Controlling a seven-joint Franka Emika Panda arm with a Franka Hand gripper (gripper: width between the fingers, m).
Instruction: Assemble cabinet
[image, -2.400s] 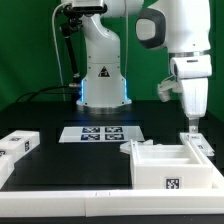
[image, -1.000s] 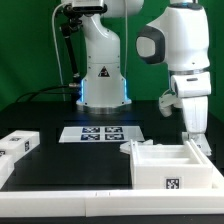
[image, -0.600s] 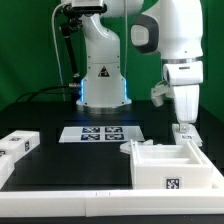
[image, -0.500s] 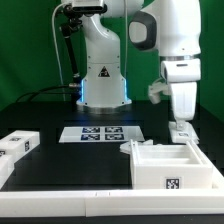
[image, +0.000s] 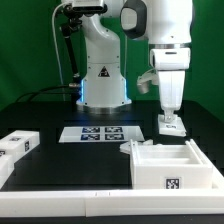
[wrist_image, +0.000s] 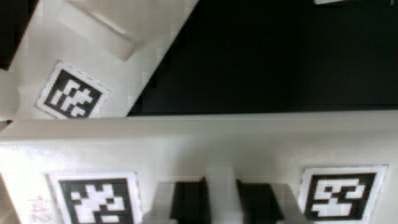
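In the exterior view my gripper hangs over the table behind the open white cabinet box, shut on a small white tagged cabinet piece. That piece is in the air, just behind the box's back wall. The wrist view shows my gripper with its dark fingers clamped on a thin white rib of the held piece, with a tag on either side. Beyond it lies another tagged white panel over the black table.
Two white tagged cabinet parts lie at the exterior view's left edge. The marker board lies flat mid-table, in front of the robot's base. A white border runs along the table's front.
The arm has swung toward the exterior view's left and risen a little, carrying the small white piece away from the box's far right corner. The jaws have closed on the piece.
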